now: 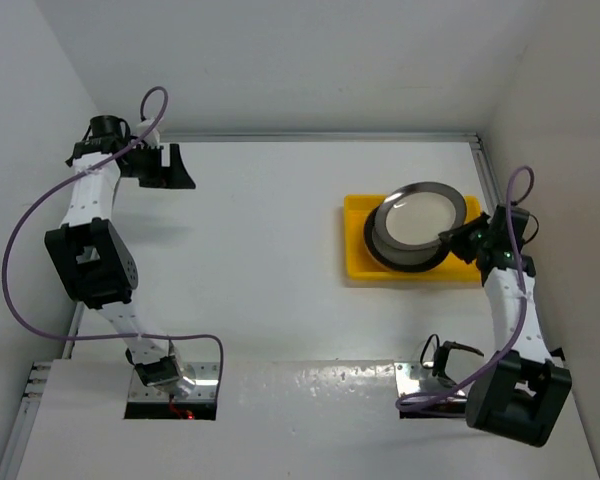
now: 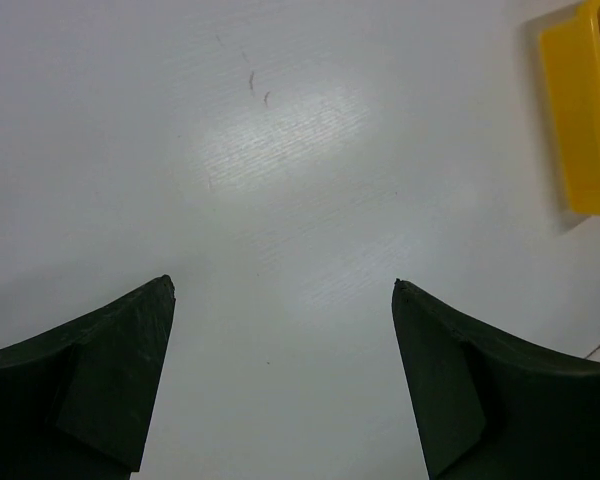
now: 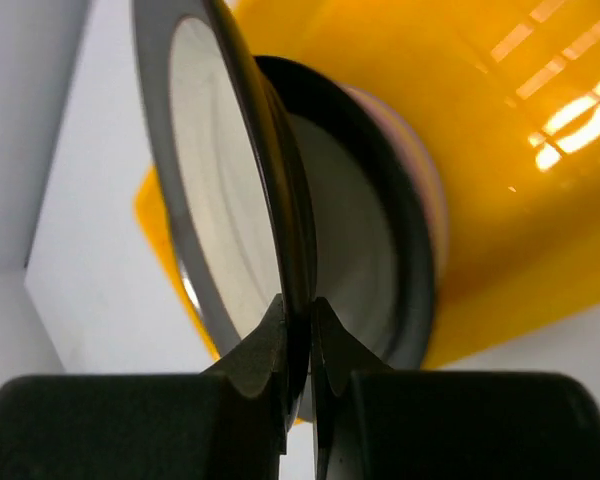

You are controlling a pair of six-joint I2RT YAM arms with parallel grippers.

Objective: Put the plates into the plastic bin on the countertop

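My right gripper pinches the steel plate edgewise over the bin; thin hold may slip. Left gripper spread.

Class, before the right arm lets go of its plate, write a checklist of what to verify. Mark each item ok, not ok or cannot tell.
1. Right gripper shut on the rim of the steel-rimmed plate: ok.
2. That plate is above the plastic bin: ok.
3. It rests flat on the lower plate: cannot tell; the two overlap in both views.
4. Left gripper open and holding nothing: ok.
5. Left gripper away from the bin, over bare countertop: ok.
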